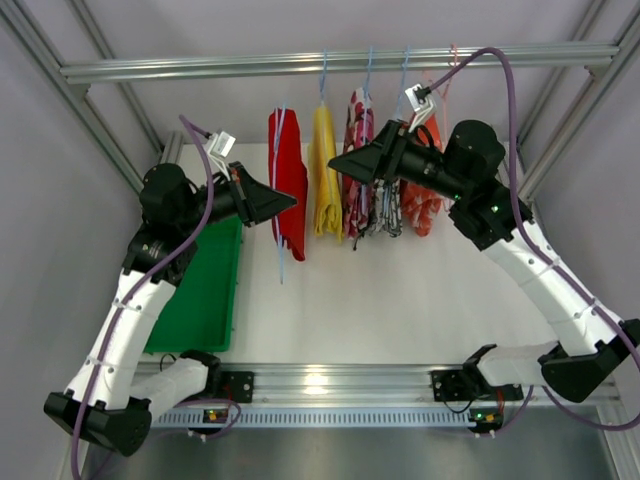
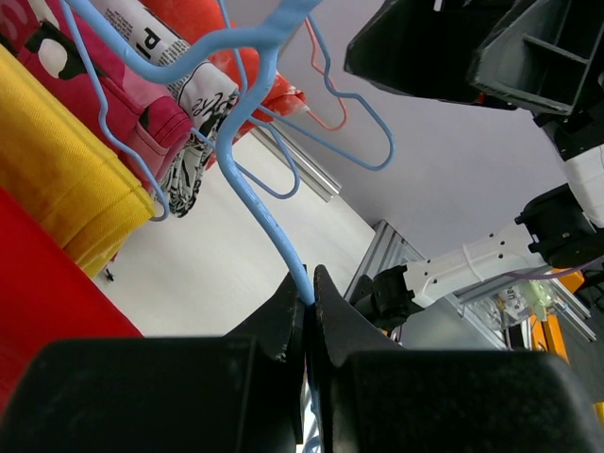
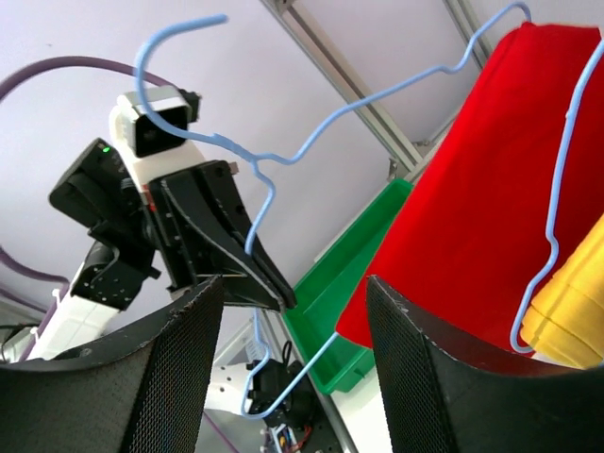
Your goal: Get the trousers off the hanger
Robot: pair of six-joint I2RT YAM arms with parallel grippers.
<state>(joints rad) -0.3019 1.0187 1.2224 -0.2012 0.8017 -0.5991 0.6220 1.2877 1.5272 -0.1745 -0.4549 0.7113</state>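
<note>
The red trousers point(image 1: 290, 185) hang over a light blue hanger point(image 1: 280, 240), off the rail and left of the other garments. My left gripper point(image 1: 290, 203) is shut on that hanger's wire; the left wrist view shows the wire point(image 2: 274, 226) pinched between the closed jaws point(image 2: 310, 294), with red cloth point(image 2: 47, 283) at lower left. The yellow trousers point(image 1: 324, 170) hang on their own hanger. My right gripper point(image 1: 336, 165) is open and empty beside them. In the right wrist view it point(image 3: 293, 321) faces the red trousers point(image 3: 472, 189), the hanger point(image 3: 283, 156) and the left gripper point(image 3: 241, 264).
Patterned garments point(image 1: 372, 170) and an orange-red one point(image 1: 425, 200) hang from the metal rail point(image 1: 200, 68) behind my right gripper. A green bin point(image 1: 205, 290) sits on the white table at the left, also in the right wrist view point(image 3: 354, 283). Frame posts stand at both sides.
</note>
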